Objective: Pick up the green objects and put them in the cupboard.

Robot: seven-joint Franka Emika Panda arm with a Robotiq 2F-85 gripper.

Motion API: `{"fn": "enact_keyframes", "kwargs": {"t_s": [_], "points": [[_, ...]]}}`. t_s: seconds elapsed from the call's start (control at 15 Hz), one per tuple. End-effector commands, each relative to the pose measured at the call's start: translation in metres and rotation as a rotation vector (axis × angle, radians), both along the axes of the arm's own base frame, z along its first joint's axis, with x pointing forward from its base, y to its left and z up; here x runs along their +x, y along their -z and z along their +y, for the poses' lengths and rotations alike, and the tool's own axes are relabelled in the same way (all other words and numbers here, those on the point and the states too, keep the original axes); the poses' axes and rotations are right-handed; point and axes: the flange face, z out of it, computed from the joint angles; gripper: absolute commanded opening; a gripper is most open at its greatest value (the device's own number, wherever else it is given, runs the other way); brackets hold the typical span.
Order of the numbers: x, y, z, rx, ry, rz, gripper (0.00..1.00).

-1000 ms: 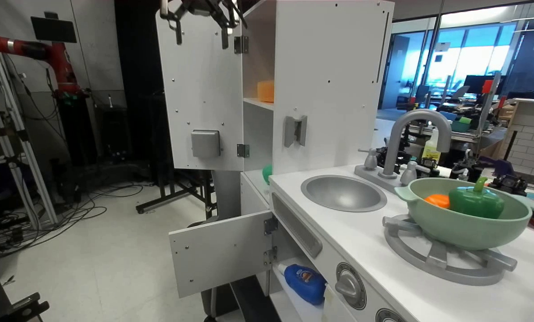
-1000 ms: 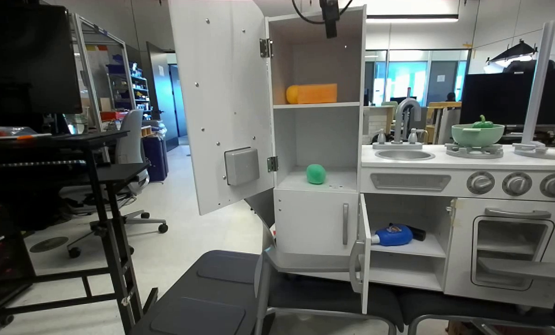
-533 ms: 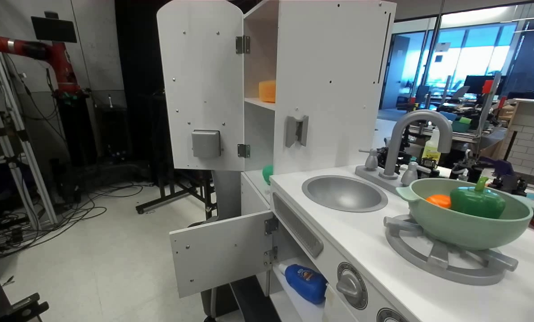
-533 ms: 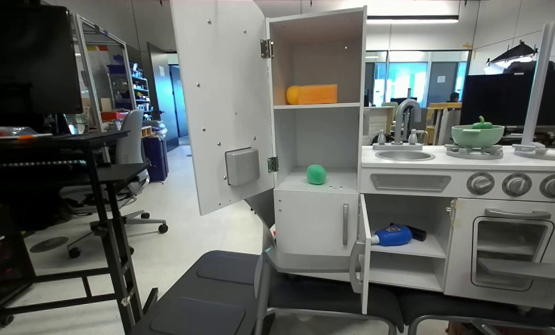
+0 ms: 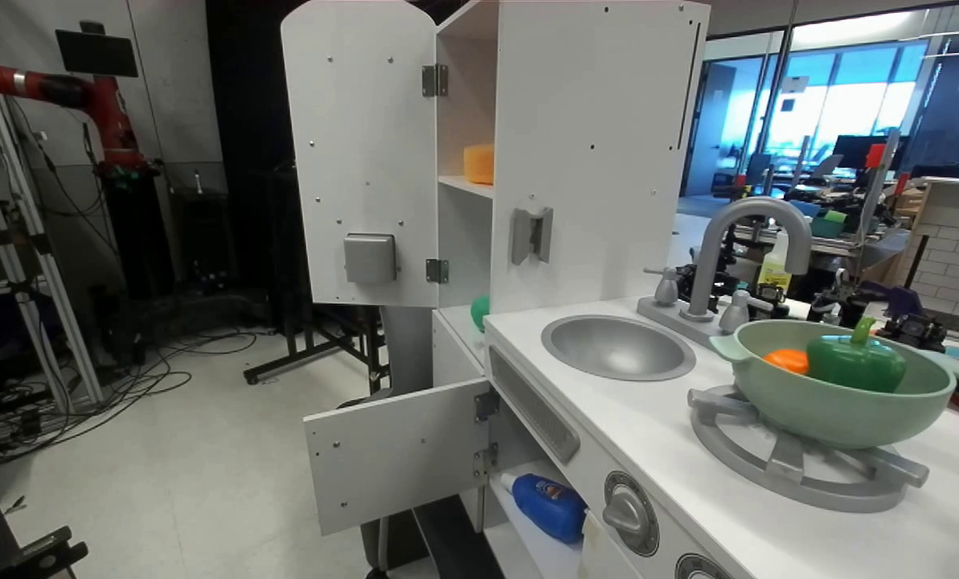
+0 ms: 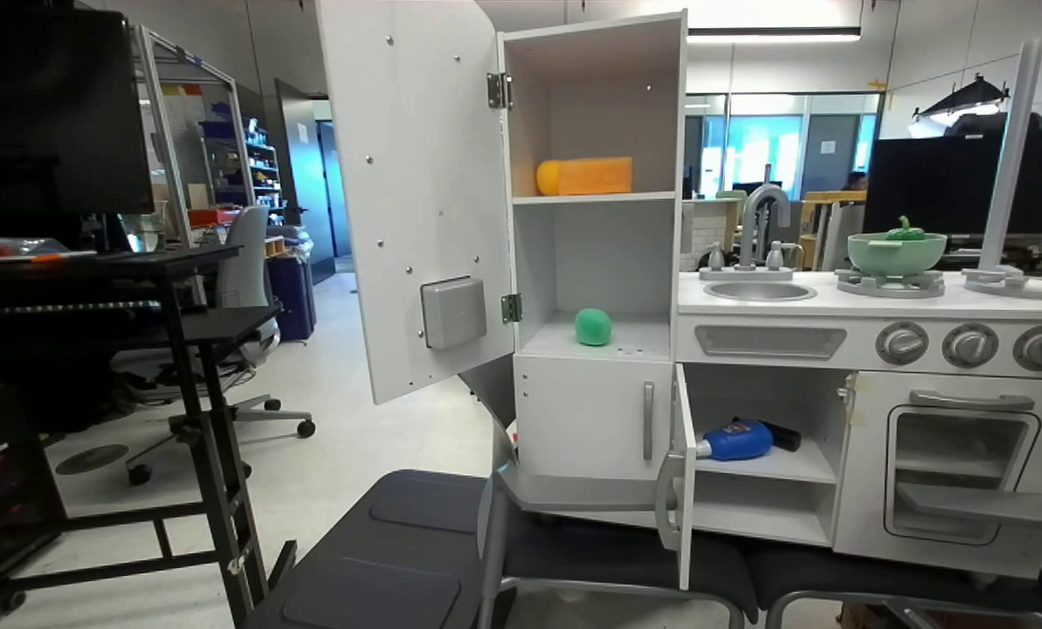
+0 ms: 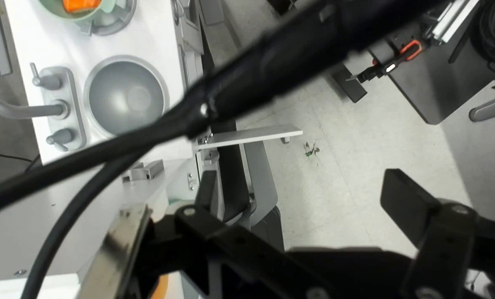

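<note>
A green toy pepper (image 5: pixel 855 363) sits in the wide pale-green bowl (image 5: pixel 841 418) on the burner; it also shows in an exterior view (image 6: pixel 905 232). A round green piece (image 6: pixel 593 327) lies on the lower floor of the white cupboard (image 6: pixel 612 262), whose door (image 6: pixel 433 175) stands wide open. The cupboard wall partly hides this piece (image 5: pixel 481 312) in an exterior view. My gripper (image 7: pixel 306 191) shows only in the wrist view. Its fingers (image 7: pixel 409 203) stand wide apart with nothing between them, high over the floor in front of the kitchen. The pepper is out of the wrist view.
An orange block (image 6: pixel 596 176) and orange ball (image 6: pixel 548 178) are on the cupboard's upper shelf. An orange piece (image 5: pixel 786 360) lies beside the pepper. A sink (image 5: pixel 617 347) and tall faucet (image 5: pixel 756 209) stand between cupboard and bowl. A lower door (image 5: pixel 399 458) hangs open.
One second ago my gripper showed at the top edge of both exterior views. It has moved up out of both. The green things, the bowl and the doors have not moved.
</note>
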Motion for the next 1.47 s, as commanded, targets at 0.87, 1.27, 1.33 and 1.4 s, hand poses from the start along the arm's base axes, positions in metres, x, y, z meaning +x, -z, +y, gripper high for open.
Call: {"fn": "enact_keyframes", "kwargs": {"t_s": [0.87,1.27,1.33,1.4], "points": [[-0.123,0.060,-0.042,-0.209,0.175,0.099,1.00],[-0.104,0.194,-0.084,-0.189,0.490,-0.059,1.00],[-0.095,0.215,-0.085,-0.186,0.536,-0.091,1.00],[-0.088,0.233,-0.088,-0.183,0.585,-0.120,1.00]]}}
